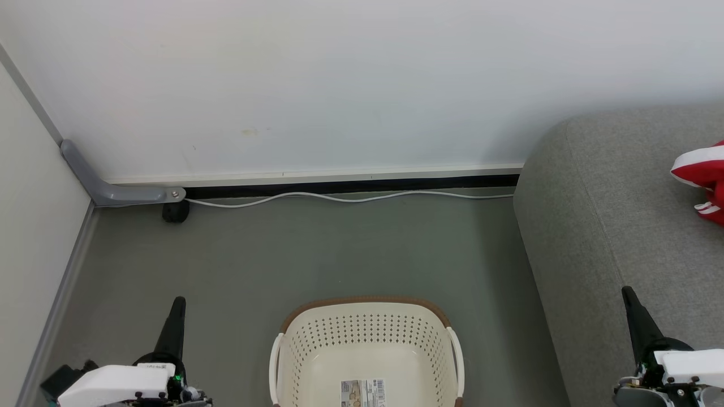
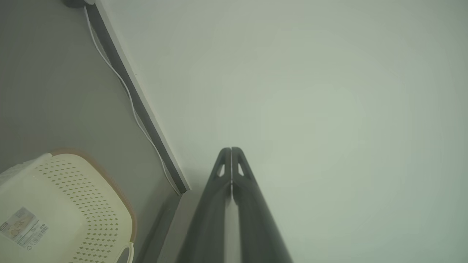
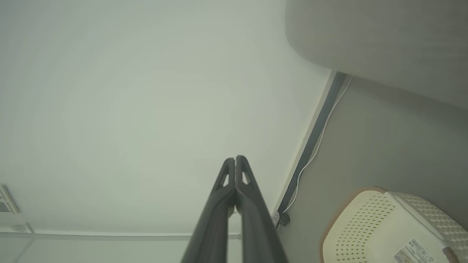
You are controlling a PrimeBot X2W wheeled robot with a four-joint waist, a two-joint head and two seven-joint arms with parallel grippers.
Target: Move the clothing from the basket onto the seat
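left jaws, right jaws: pressed together, empty | laundry basket (image 1: 367, 330) between them: bare | red clothing (image 1: 704, 169) on sofa (image 1: 611, 226) beyond right jaws | risk: needless regrasp could drag it off

Cream-white perforated plastic laundry basket (image 1: 367, 333): brown rim, white handles, even rows of small holes; white paper label (image 1: 362, 393) w/ black barcode. Light grey fabric sofa (image 1: 611, 226), plain, fine weave. Bright red soft clothing (image 1: 704, 169) w/ white panel & thin white stripes. Dull grey-green floor (image 1: 283, 254). Pale off-white wall (image 1: 339, 85), black strip at base. Thin white cable (image 1: 339, 198). Black-fingered left gripper (image 1: 178, 305) & right gripper (image 1: 629, 297), white casings.
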